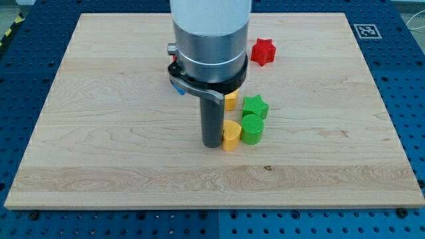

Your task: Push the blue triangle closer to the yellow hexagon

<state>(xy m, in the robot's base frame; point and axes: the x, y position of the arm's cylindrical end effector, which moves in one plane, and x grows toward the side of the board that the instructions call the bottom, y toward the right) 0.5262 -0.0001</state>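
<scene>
Starting at the frame's left, the surface (99, 133) is a pale wooden board with nothing on its left third, so there is wide open room there out to the left edge, and a broad bare strip runs along the bottom edge too.

Near the centre, the arm's grey and white body hangs over the board and hides much of the upper middle. The blue triangle (178, 87) shows only as a small blue sliver peeking out at the left side of that body, in the upper centre of the frame; its shape cannot be made out from what is visible. There is no claw on this arm, only the dark rod. My tip (212, 144) rests on the board at centre frame, touching or just beside the left side of a yellow heart-shaped block (230, 136).

Just above that, a second yellow block (231, 100) is half hidden behind the rod's mount; its shape cannot be told. To the right sit a green star (254, 106) and, below it, a green round block (252, 129) touching the yellow heart. Further up right lies a red star (263, 51), near the top edge. The right part of the board is bare to its edge.
</scene>
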